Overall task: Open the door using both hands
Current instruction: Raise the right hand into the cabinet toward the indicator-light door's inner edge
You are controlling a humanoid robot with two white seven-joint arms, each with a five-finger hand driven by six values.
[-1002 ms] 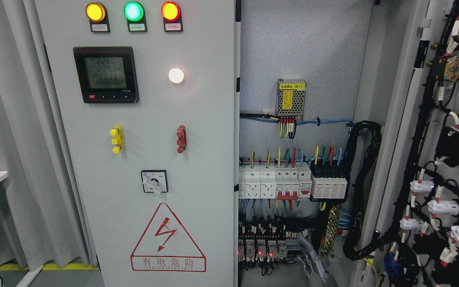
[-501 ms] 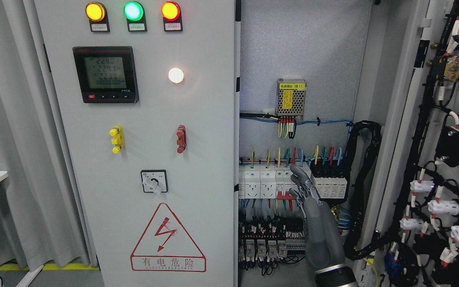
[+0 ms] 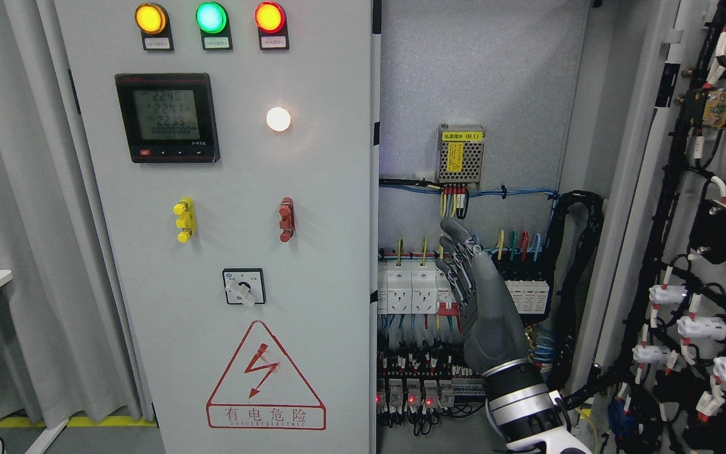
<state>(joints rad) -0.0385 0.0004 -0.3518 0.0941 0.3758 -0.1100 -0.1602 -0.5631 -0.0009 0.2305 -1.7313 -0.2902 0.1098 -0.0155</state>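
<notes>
Right hand (image 3: pixel 476 296) at 5 o'clock, fingers extended, holding nothing, raised before breaker row (image 3: pixel 413 287) inside open cabinet; left door (image 3: pixel 230 252) closed.

1. Three round lamps (image 3: pixel 210 17) are glowing along the top edge of the closed door (image 3: pixel 331 353): one amber, one green, one red.
2. One white lamp (image 3: pixel 278 119) is shining below them.
3. One meter (image 3: pixel 167 117) is displaying.
4. Two handles, one yellow (image 3: pixel 183 220) and one red (image 3: pixel 286 219), are sitting mid-door.
5. One robot hand (image 3: pixel 483 302) is showing.
</notes>
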